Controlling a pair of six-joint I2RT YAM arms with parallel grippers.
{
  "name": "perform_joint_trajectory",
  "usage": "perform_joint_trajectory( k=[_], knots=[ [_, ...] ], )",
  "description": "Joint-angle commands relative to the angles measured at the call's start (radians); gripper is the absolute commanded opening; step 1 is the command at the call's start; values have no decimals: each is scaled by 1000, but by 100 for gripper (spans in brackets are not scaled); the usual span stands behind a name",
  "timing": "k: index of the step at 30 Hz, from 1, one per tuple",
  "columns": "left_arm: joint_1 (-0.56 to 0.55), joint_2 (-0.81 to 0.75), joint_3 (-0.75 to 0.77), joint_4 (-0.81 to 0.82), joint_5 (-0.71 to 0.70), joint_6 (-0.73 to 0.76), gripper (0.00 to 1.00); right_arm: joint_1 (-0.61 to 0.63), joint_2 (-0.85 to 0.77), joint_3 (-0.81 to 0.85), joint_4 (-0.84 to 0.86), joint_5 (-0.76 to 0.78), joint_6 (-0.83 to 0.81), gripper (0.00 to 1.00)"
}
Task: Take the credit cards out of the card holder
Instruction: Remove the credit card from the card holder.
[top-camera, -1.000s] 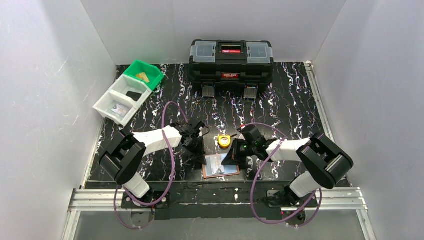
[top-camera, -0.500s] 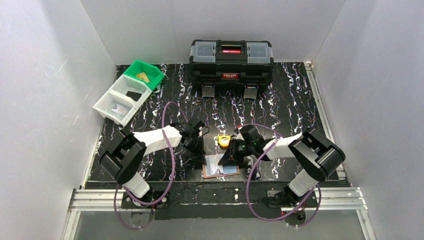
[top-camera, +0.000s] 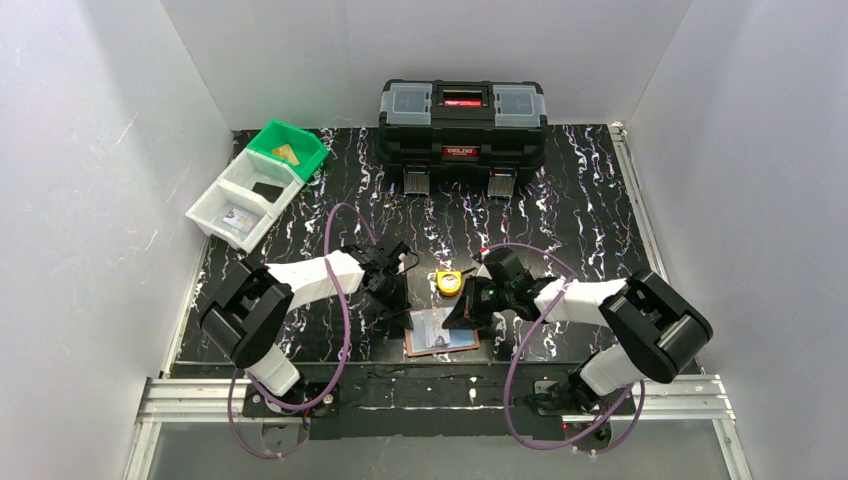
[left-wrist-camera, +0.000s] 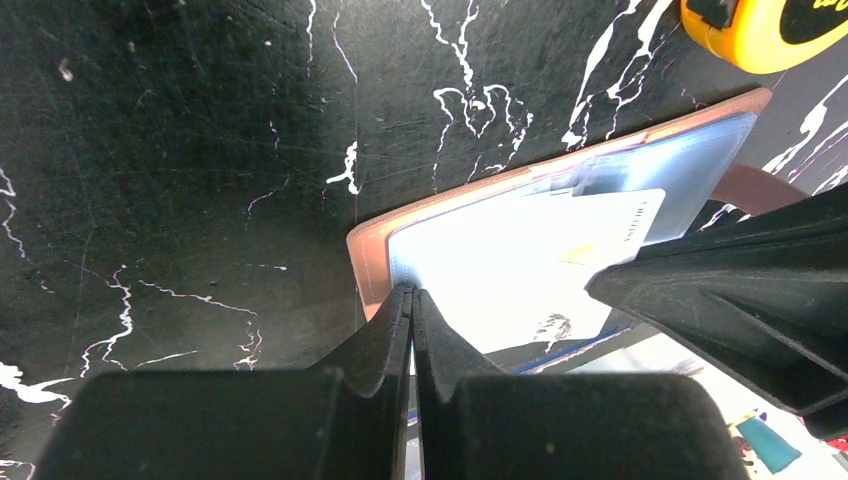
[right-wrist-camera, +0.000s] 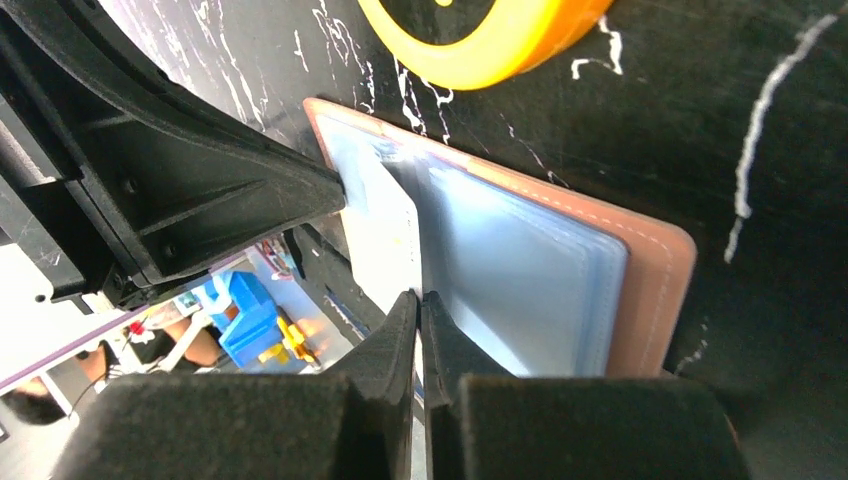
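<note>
**Item: card holder (top-camera: 441, 331), with cards. Task part done.**

- Removed: gold-tan card (top-camera: 287, 153) in the green bin (top-camera: 303, 163); black card (top-camera: 267, 188) and pale card (top-camera: 238, 217) in the white bins (top-camera: 205, 212), all well apart from both sets of fingers.
- Left to do: one whitish card (left-wrist-camera: 520, 250) lies on the holder's inner sleeves. Whether it is free of its sleeve cannot be told.
- Location: on the desk, between the two sets of fingers and touching both. The yellow tape measure (top-camera: 449, 282) sits just beyond.
- Left fingers (left-wrist-camera: 385, 340): closed together, tips on the holder's end rim, judged to be pinning it.
- Right fingers (right-wrist-camera: 395, 340): closed together, tips at the whitish card's edge. No grip on the card can be confirmed.
- Orientation: the holder is open flat, sleeves upward. Its long axis runs from the left fingers to the right fingers, with the snap tab at the right-finger end. The card's long axis follows the same line.
</note>
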Motion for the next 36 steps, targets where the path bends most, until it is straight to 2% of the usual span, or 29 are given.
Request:
perform_joint_trajectory(
  k=[1, 16, 25, 27, 33, 36],
  knots=[
    [3, 39, -17, -118, -106, 36, 0, -7, -63, 25, -143, 88, -69, 2],
    [3, 31, 71, -194, -119, 50, 0, -8, -195, 81, -303, 121, -141, 1],
    [2, -31, 217, -320, -141, 67, 0, -12, -264, 131, -359, 107, -159, 1],
    [7, -49, 254, -352, -145, 74, 6, -16, -269, 136, -359, 90, -157, 1],
    [77, -145, 299, -388, -86, 106, 50, -43, -286, 171, -372, 44, -164, 1],
    [124, -210, 300, -353, -12, 125, 63, -73, -284, 194, -359, -20, -162, 1]
  ],
)
